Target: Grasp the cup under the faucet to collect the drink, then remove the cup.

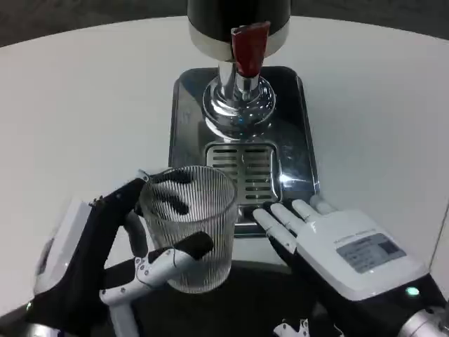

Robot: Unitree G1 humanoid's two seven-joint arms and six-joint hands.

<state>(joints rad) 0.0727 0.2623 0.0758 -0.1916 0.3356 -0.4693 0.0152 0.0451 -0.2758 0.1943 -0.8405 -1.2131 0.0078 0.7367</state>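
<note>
In the head view, the left hand [126, 242] gripped the ribbed clear cup [189, 225], with dark fingers visible through the glass wall on the far side and a white-and-black digit pressed across the near wall. The cup was upright and appeared empty; it stood in front of the drip tray [242, 172], near the tray's front edge and not yet beneath the faucet [245, 53]. The faucet, with its red lever, hung from the dark dispenser body [238, 21] above the chrome base [238, 105]. The right hand [337, 242] lay flat and held nothing, fingers extended side by side, with the fingertips [270, 216] at the front edge of the tray just beside the cup. The step in hand was judged to be the transport of the grasped cup to the faucet. The next move called for advancing the cup forward over the slotted grate [242, 165], keeping it upright, and centring it below the spout before the lever was operated.
</note>
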